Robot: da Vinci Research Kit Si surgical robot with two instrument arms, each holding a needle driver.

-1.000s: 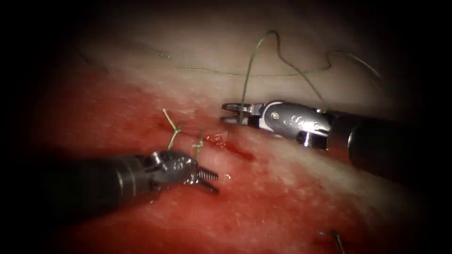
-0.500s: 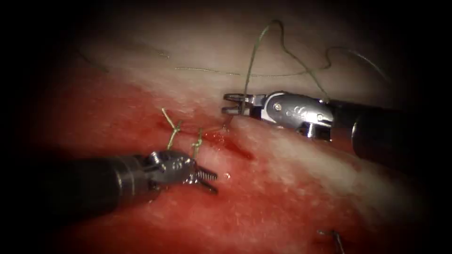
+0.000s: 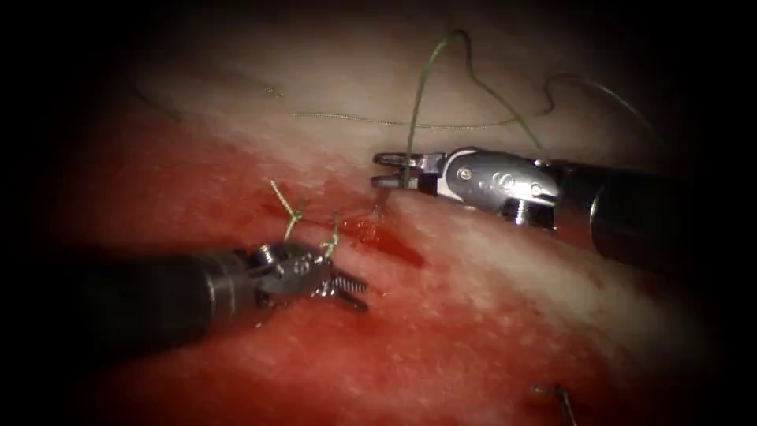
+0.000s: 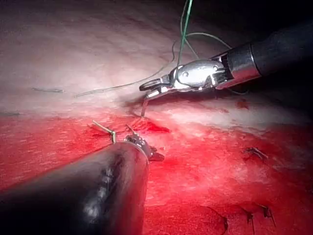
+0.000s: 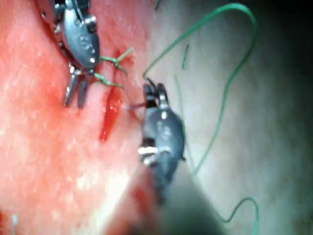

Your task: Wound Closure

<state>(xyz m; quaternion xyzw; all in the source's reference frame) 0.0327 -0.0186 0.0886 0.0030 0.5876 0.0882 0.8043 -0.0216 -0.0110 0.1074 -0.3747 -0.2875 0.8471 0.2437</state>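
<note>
My right hand grips the needle, tip in tissue; it could tear out. My left hand is released.

Tissue red and wet lower frame, pale cream upper frame. Thread green; knotted stitches yellow-green. Both tools silver on dark shafts.

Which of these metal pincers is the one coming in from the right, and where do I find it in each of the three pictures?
Endoscope view: the right tool lies right of the cut, its jaws around the green thread.
Left wrist view: the right tool reaches in above the cut.
Right wrist view: the right tool is seen from behind.
Shared landmark: the knotted stitches by the left tool.
</note>
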